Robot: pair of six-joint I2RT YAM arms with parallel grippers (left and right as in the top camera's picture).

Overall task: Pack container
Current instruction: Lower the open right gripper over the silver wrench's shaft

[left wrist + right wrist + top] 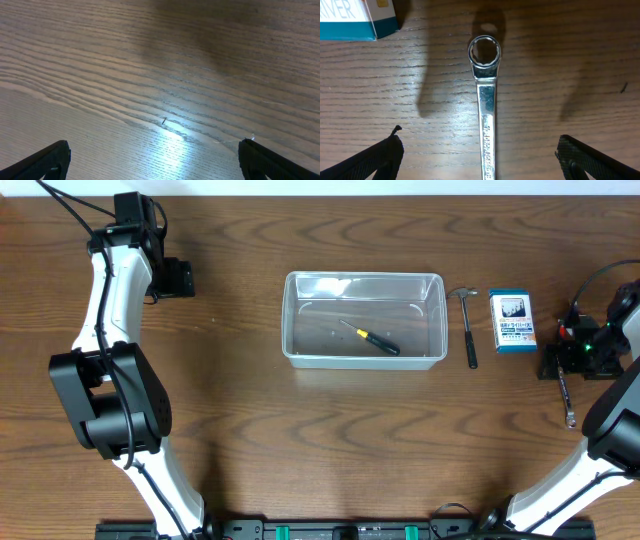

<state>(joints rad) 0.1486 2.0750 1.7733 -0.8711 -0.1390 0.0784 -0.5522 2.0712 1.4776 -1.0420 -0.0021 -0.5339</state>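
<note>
Directly beneath the wide-spread right gripper (480, 160) lay a polished steel ring-ended wrench (485, 107): stiff, slick, likely hefty, best pinched across its flat shank. The clear rectangular plastic container (365, 275) sat well to that gripper's left; the left gripper (152, 162), also spread, held nothing.

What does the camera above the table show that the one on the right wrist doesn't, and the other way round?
Only the overhead view shows the clear container with a screwdriver inside it, and the hammer lying beside it. Only the right wrist view shows the wrench close up, with its ring end and the lettering along its shaft, and the right gripper open, one finger on each side of it. Both show the wrench, the blue-and-white box and the wooden table.
</note>
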